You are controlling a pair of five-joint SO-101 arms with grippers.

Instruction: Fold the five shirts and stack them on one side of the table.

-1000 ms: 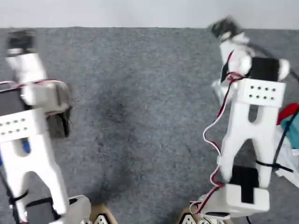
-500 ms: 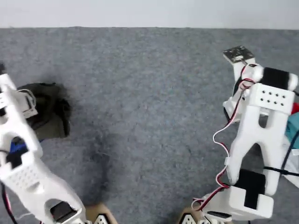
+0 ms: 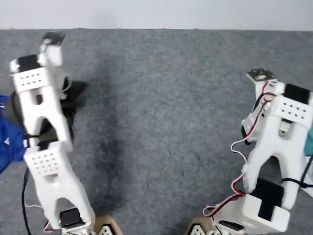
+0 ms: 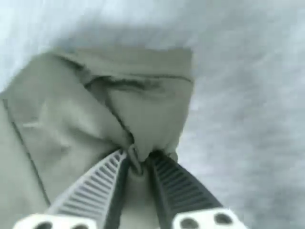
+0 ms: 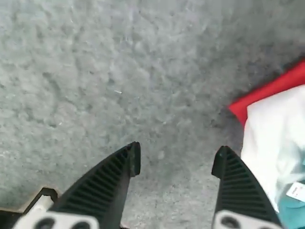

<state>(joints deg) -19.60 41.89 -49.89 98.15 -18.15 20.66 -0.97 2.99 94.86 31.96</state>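
My left gripper (image 4: 137, 162) is shut on a pinch of an olive-green shirt (image 4: 95, 109), which hangs bunched from the fingers above the grey carpet. In the high view that dark shirt (image 3: 73, 95) peeks out behind the left arm (image 3: 41, 98) at the table's left side, with a blue shirt (image 3: 9, 137) beside it at the left edge. My right gripper (image 5: 178, 160) is open over bare carpet, nothing between its fingers. A red shirt (image 5: 267, 90) under a white one (image 5: 276, 138) and a teal one (image 5: 290, 212) lies close by. The right arm (image 3: 279, 137) stands at the table's right side.
Grey carpet (image 3: 161, 107) covers the table, with open room across the middle. A pale wall (image 3: 156, 12) runs along the far edge. A teal sliver of cloth (image 3: 310, 142) shows at the right edge behind the right arm.
The left arm has come down, now covering the olive shirt; the blue shirt shows more. The right arm has shifted slightly toward the near right.
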